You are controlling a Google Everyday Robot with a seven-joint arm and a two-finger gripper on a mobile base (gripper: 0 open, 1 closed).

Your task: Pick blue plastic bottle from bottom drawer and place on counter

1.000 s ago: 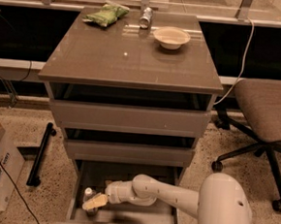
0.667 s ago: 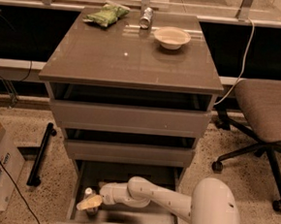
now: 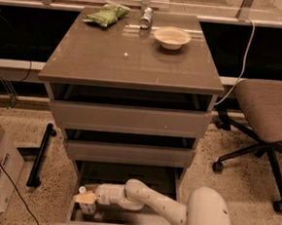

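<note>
Closing around the bottle (image 3: 88,209), the claw (image 3: 86,198) sat low at the front left of the bottom drawer (image 3: 141,176), its tan pads not yet clamped across the body just under the white cap. The bottle stood roughly upright on the drawer floor. To do this step well, the lift probably had to go straight up and outward, clear of the front lip and of the middle drawer overhanging above, with a firm but gentle squeeze, since thin translucent plastic would likely flex and slip. The white arm (image 3: 148,203) was smooth and rounded, curving in from the right. Above, the glossy grey-brown tabletop (image 3: 130,60) was flat and square, carrying a shallow pale bowl (image 3: 172,37), a silver can (image 3: 146,18) and a crinkled green bag (image 3: 107,15) near its back edge.
</note>
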